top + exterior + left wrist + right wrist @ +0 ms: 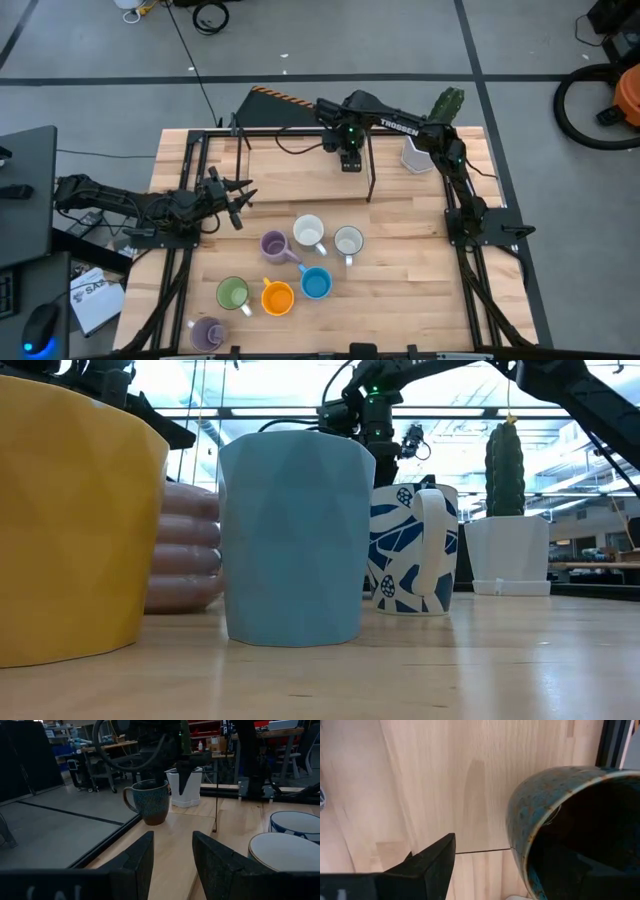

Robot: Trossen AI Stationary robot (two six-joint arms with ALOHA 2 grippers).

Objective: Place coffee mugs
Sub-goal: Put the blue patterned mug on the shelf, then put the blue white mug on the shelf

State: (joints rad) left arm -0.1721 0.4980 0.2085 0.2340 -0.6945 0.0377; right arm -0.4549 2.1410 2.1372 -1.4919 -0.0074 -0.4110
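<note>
Upper centre of the high view: the right end effector (350, 160) is seen over the far strip of the worktop (400, 300), with the dark brown mug (150, 800) directly at it
Right end effector state: in the right wrist view one finger (427, 865) is outside the mug's wall and the other appears to be inside the bowl, so the rim is straddled; whether the wall is actually pinched cannot be told
Dark brown mug: upright, its base seemingly on the wood in the left wrist view, handle turned toward the worktop's far edge, just beside the white cactus pot (416, 155)
Left end effector (232, 200): held at the left side of the high view, fingers apart and nothing between them, aimed across the worktop at the dark mug
Other mugs: a cluster in the lower middle of the high view – purple mug (273, 245), white mug (309, 232), patterned white mug (348, 241), blue mug (315, 283), orange mug (277, 297), green mug (233, 293), a second purple mug (207, 332)
Deciding relation: the dark mug stands well apart from the cluster, which lies toward the lower edge of the high view from the right end effector; the right arm is judged much the nearer to it
Mug axis: vertical, mouth up, so a rim hold from above is suited
</note>
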